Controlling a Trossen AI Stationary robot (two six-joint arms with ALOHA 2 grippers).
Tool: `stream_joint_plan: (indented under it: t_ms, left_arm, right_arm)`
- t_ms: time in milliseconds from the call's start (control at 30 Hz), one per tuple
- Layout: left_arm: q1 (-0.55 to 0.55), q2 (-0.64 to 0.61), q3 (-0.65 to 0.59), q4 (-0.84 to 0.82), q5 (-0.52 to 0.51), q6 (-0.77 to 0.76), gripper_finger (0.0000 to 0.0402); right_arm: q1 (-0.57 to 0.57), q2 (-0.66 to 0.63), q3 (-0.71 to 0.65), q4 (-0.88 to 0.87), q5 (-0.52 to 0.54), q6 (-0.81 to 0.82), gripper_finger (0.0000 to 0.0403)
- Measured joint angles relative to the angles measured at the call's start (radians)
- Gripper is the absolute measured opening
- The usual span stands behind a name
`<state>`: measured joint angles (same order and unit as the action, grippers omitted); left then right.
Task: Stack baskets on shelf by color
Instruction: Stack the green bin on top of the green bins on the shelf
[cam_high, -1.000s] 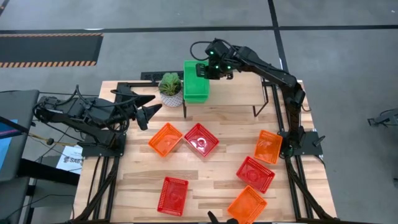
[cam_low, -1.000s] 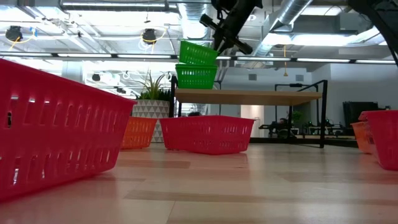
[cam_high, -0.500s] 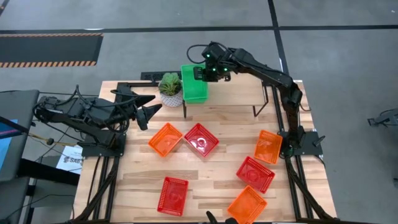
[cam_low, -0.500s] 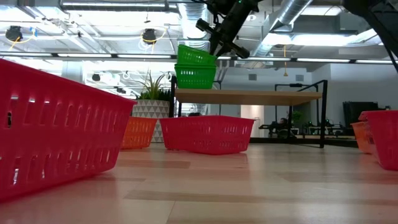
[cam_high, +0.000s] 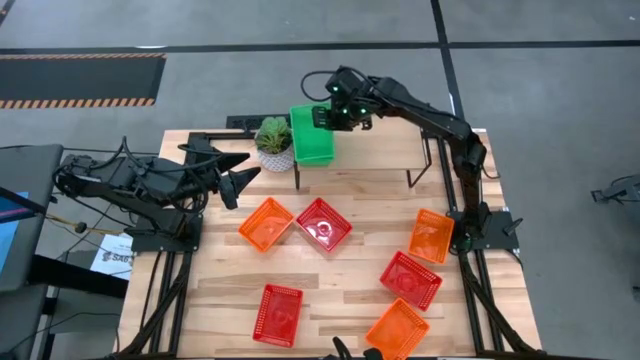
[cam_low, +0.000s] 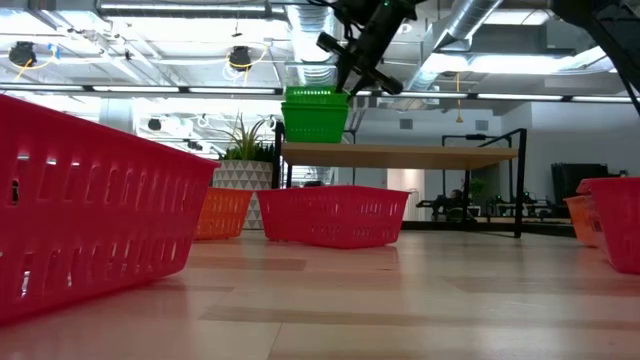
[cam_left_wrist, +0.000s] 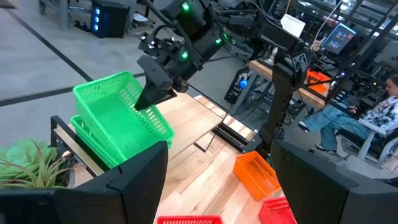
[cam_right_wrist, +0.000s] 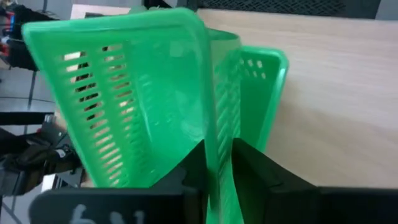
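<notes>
My right gripper is over the left end of the shelf and is opening to let go of a green basket. That basket sits in the green stack on the shelf board. In the left wrist view its rim stands tilted above the basket beneath. Three red and three orange baskets lie on the tabletop. My left gripper is open and waits at the table's left side, near the plant. My right gripper has its parting fingers around the right-hand side wall of the top green basket, near its far end, with one finger inside and the other outside. It comes slanting down from the table's right. The basket sits partly nested in the green one below.
A white-potted plant stands just left of the shelf. On the tabletop lie an orange basket and a red basket near the shelf, a red basket at the near edge, and others on the right.
My right gripper has moved down and a little toward the table's left, and has begun to open. The green basket, which hung tilted above the stack, has sunk into the basket below and now sits nearly level.
</notes>
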<state>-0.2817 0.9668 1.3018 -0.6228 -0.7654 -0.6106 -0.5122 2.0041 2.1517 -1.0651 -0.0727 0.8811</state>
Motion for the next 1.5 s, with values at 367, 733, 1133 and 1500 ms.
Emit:
stream_joint_plan:
  t_ms: [367, 733, 1133, 1500]
  left_arm:
    - [0.000, 0.000, 0.000, 0.000, 0.000, 0.000, 0.0274]
    - [0.000, 0.000, 0.000, 0.000, 0.001, 0.000, 0.0274]
    - [0.000, 0.000, 0.000, 0.000, 0.001, 0.001, 0.0274]
    - [0.000, 0.000, 0.000, -0.027, -0.009, 0.013, 0.0274]
  right_arm:
    - [0.000, 0.000, 0.000, 0.006, 0.000, -0.018, 0.0161]
    - [-0.006, -0.023, 0.036, 0.003, -0.031, -0.032, 0.0184]
    - [-0.027, -0.019, 0.146, 0.107, 0.090, -0.157, 0.0150]
    - [-0.040, 0.097, 0.146, 0.125, 0.020, -0.183, 0.0120]
